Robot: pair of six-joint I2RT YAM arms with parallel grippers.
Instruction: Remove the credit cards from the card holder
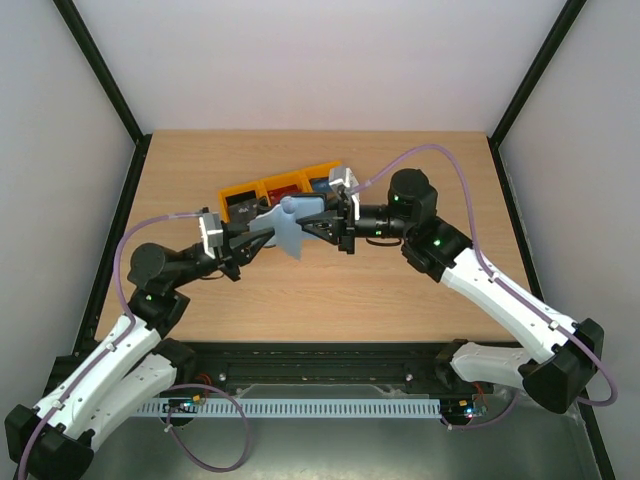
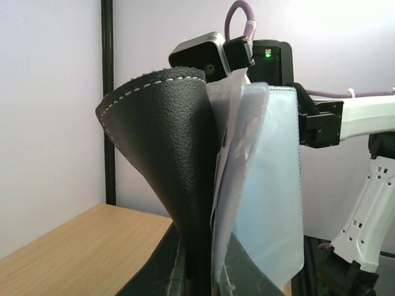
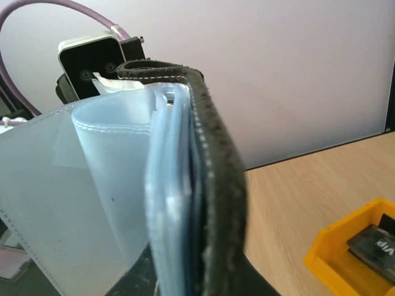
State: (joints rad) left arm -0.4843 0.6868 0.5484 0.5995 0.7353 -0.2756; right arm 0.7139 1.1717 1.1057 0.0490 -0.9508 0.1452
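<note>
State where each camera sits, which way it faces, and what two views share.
Top external: above, behind the bases, looking down on table, both arms, card holder between left gripper and right gripper.
Left wrist: on left arm, facing card holder, right arm beyond; own fingers unclear.
Right wrist: on right arm, facing card holder, left wrist camera beyond; own fingers unclear.
Shared: wrist views face each other across it.

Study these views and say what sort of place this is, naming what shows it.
Most likely a robotics lab test cell: a left arm and a right arm bolted at the edge of a wooden table, enclosed by plain white panels on black frame posts.
</note>
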